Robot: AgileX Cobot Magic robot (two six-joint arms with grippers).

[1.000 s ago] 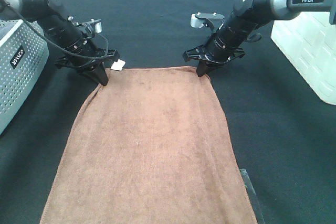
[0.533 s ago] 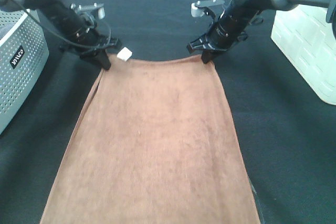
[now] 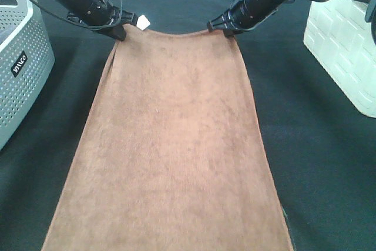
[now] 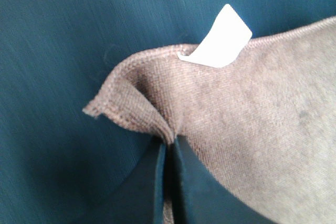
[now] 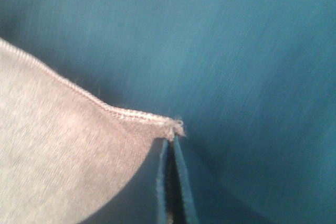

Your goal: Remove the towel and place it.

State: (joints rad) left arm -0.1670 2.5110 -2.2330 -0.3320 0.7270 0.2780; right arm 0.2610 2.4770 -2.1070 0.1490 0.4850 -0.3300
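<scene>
The reddish-brown towel (image 3: 173,145) stretches from the near edge of the exterior view up to both grippers, its far edge lifted and sagging between them. My left gripper (image 3: 121,32) is shut on the far left corner, beside the small white tag (image 3: 142,23). In the left wrist view the towel (image 4: 262,114) bunches at the closed fingers (image 4: 157,187), with the tag (image 4: 218,40) sticking up. My right gripper (image 3: 225,29) is shut on the far right corner. The right wrist view shows the towel (image 5: 63,166) with its hemmed corner pinched at the gripper (image 5: 170,142).
Black cloth (image 3: 317,145) covers the table under and around the towel. A grey perforated box (image 3: 17,69) stands at the left edge. A white plastic basket (image 3: 343,51) stands at the right edge.
Both grippers have moved away from the camera and upward with the towel's far corners. The towel's far edge has been lifted higher above the table.
</scene>
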